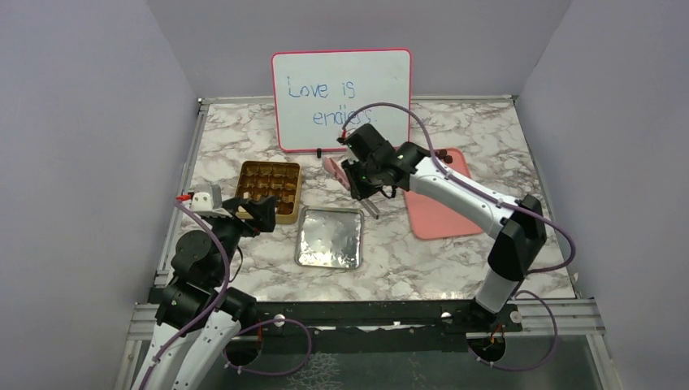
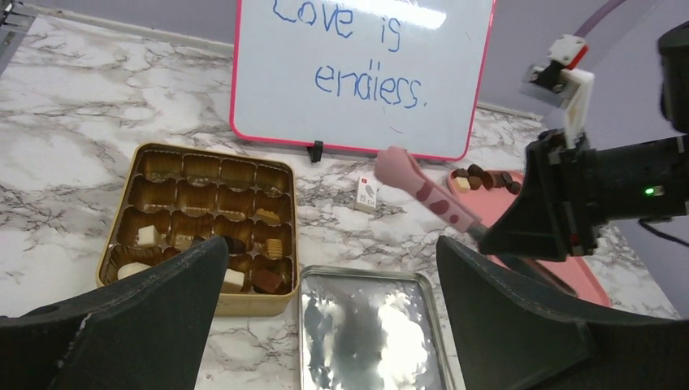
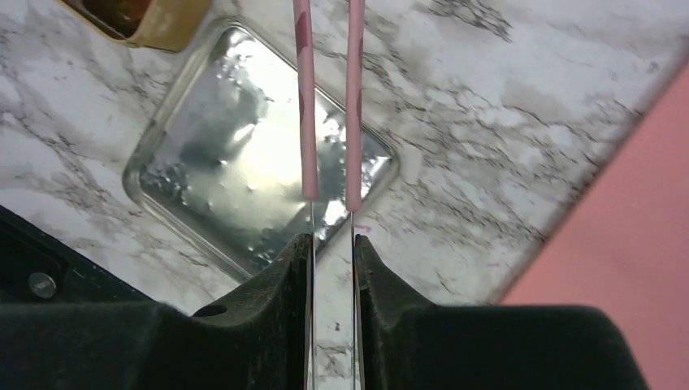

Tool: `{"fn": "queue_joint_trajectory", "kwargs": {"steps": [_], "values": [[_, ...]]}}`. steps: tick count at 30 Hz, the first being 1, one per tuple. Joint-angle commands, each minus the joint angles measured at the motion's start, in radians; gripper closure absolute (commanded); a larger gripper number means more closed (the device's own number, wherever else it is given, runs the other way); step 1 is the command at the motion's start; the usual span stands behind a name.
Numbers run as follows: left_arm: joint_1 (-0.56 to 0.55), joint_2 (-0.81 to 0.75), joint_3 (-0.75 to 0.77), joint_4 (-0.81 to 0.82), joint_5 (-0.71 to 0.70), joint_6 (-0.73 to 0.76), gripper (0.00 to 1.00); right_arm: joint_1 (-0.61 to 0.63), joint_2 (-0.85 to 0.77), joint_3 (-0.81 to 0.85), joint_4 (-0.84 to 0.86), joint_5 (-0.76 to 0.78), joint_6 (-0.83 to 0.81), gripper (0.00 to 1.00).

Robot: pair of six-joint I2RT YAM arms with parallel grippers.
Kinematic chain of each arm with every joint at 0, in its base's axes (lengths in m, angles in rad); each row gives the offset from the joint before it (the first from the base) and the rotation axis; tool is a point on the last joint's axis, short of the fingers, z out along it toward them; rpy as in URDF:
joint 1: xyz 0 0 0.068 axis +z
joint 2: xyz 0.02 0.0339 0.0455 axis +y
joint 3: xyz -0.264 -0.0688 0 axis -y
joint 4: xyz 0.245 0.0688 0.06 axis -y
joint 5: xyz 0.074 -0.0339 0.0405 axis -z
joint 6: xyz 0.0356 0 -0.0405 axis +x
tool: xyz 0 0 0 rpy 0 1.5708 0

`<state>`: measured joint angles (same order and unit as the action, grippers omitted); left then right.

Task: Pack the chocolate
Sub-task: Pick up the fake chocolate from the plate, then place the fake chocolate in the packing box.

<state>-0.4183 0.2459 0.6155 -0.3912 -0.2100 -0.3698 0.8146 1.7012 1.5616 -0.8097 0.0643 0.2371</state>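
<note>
The gold tin (image 1: 290,218) stands left of centre, and its rim shows in the left wrist view (image 2: 213,305). Several chocolates (image 2: 269,246) lie in its near compartments. More chocolates (image 2: 484,178) lie on the far end of the pink tray (image 1: 443,218). My right gripper (image 1: 363,180) is shut on pink tongs (image 1: 334,169) above the table, between tin and tray. The right wrist view shows the tongs' two arms (image 3: 307,106) a little apart between my fingers (image 3: 280,276). No chocolate shows in the tongs (image 2: 422,192). My left gripper (image 1: 264,213) is open and empty high above the table.
The silver lid (image 1: 329,237) lies flat in front of the tin; it also shows in both wrist views (image 2: 370,333) (image 3: 236,162). A whiteboard (image 1: 341,97) stands at the back. A small white card (image 2: 367,193) lies in front of it.
</note>
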Motion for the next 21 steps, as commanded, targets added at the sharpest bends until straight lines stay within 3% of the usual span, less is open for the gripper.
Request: {"fn": "queue_joint_trajectory", "kwargs": {"steps": [1, 12, 21], "values": [[0.005, -0.01, 0.069, 0.005, -0.032, -0.013, 0.01, 0.078, 0.117, 0.131, 0.039, -0.009, 0.016, 0.79], [0.004, -0.01, 0.152, -0.045, -0.044, -0.013, 0.01, 0.161, 0.45, 0.507, -0.01, -0.036, -0.01, 0.77], [-0.004, -0.028, 0.147, -0.066, -0.073, 0.006, 0.01, 0.172, 0.548, 0.579, -0.032, -0.052, -0.021, 0.72]]}}
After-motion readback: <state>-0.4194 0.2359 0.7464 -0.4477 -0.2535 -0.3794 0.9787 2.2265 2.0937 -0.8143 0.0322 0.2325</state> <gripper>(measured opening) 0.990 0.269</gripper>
